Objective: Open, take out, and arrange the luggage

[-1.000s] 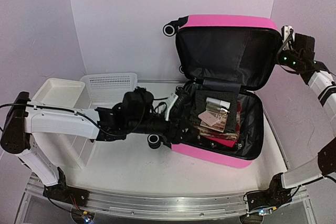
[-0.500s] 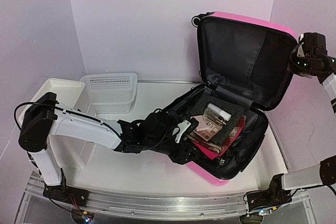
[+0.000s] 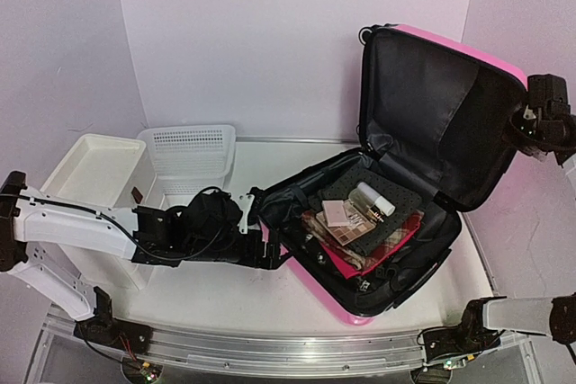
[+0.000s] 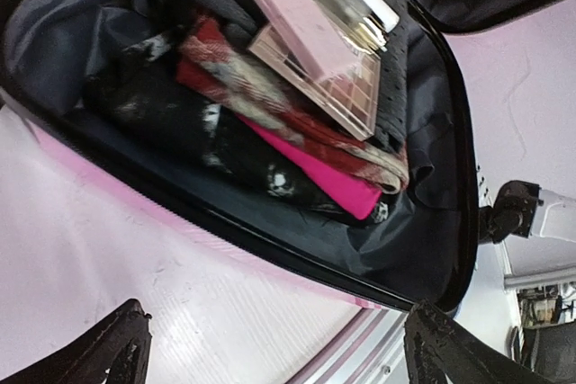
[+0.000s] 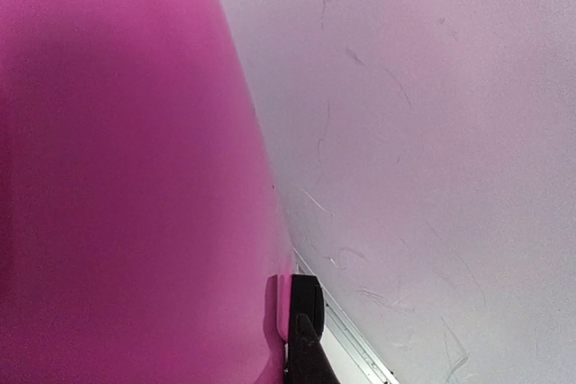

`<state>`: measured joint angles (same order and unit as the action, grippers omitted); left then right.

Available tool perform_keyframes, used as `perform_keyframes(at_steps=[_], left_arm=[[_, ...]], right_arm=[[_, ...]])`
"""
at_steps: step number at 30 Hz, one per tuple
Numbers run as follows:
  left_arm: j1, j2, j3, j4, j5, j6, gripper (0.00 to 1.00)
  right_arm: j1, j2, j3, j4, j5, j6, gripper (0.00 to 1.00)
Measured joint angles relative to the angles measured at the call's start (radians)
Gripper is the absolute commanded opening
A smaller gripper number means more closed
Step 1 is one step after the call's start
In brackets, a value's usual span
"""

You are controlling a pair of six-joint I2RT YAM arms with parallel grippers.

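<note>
From above, the luggage lies open centre-right on the bench, its lid upright and bare bench before its near rim. The left hand sits just left of that rim. The right hand, pressed together, is at the lid's outer edge.

Left wrist: the left hand is spread wide, just short of the rim.

Right wrist: the pink shell fills the left side, with one fingertip beside it.

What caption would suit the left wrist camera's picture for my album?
Wide-open black fingers frame a glossy pink hard-shell suitcase, its black lining holding an eyeshadow palette atop red patterned fabric.
</note>
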<state>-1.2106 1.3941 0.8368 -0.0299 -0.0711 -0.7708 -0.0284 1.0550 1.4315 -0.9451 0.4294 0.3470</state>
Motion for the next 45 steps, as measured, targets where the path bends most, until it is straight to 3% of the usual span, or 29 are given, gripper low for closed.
perform_keyframes(at_steps=[4,10,13,19,29,45], left_arm=[[0.02,0.009,-0.006,-0.016,-0.009,-0.072,0.98],[0.05,0.195,0.104,-0.048,0.056,-0.083,0.79],[0.076,0.3,0.216,-0.051,0.1,-0.039,0.75],[0.16,0.474,0.433,-0.185,0.176,0.051,0.73],[0.262,0.758,0.81,-0.219,0.249,0.201,0.74],[0.357,0.937,1.06,-0.208,0.248,0.357,0.72]], right_arm=[[0.002,-0.019,-0.024,-0.013,0.037,0.044,0.0],[0.006,-0.057,-0.027,-0.063,0.073,0.075,0.0],[0.008,-0.053,-0.027,-0.074,0.093,0.083,0.0],[0.008,-0.037,-0.027,-0.088,0.179,0.117,0.0],[0.005,-0.043,-0.027,-0.125,0.299,0.201,0.0],[0.003,-0.102,-0.027,-0.231,0.284,0.344,0.0]])
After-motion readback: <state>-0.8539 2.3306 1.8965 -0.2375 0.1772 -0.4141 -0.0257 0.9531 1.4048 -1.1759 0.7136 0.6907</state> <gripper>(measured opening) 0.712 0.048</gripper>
